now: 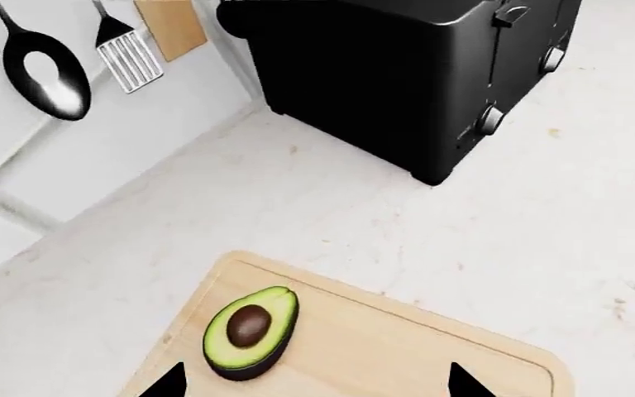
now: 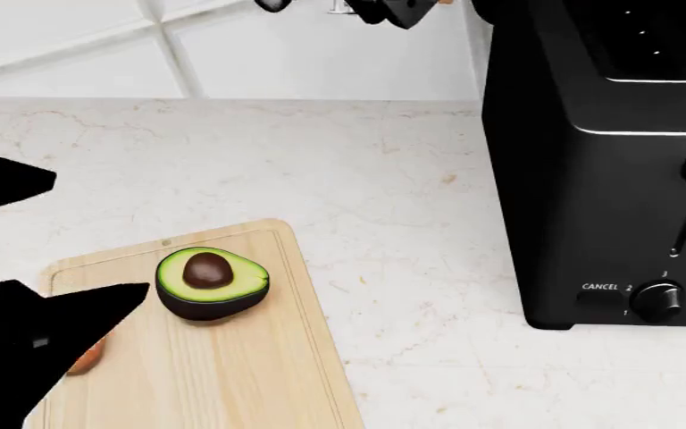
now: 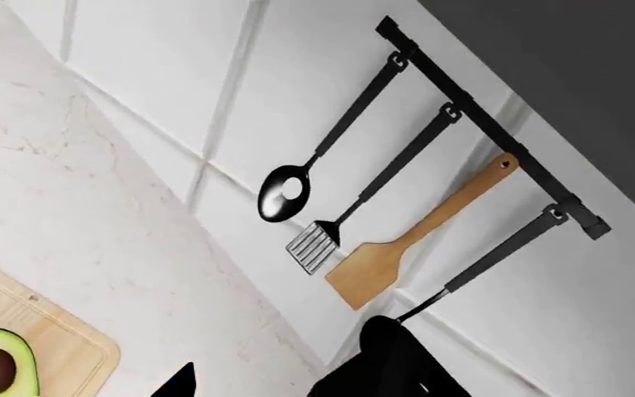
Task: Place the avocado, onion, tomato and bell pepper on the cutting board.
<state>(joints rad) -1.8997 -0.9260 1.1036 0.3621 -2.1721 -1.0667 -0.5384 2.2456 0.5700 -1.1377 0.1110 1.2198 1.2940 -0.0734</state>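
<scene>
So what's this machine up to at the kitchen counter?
It is gathering vegetables onto a cutting board. The avocado already lies on the board, cut side up. The left tool hangs open just above it, holding nothing. Something orange, maybe the onion, peeks out from behind the left arm. The right tool faces the wall, by the hanging utensils and toaster.

One avocado (image 2: 210, 281), one cutting board (image 2: 236, 375), one toaster (image 2: 611, 161), four hanging utensils (image 3: 395, 215).

A pale matt wooden cutting board (image 2: 260, 357) is lying on a smooth, faintly veined marble-look counter (image 2: 379, 179), carrying an avocado (image 2: 210, 283) showing dark skin, smooth yellow-green flesh and a glossy brown pit, beside a satin black toaster (image 2: 606, 161).
</scene>
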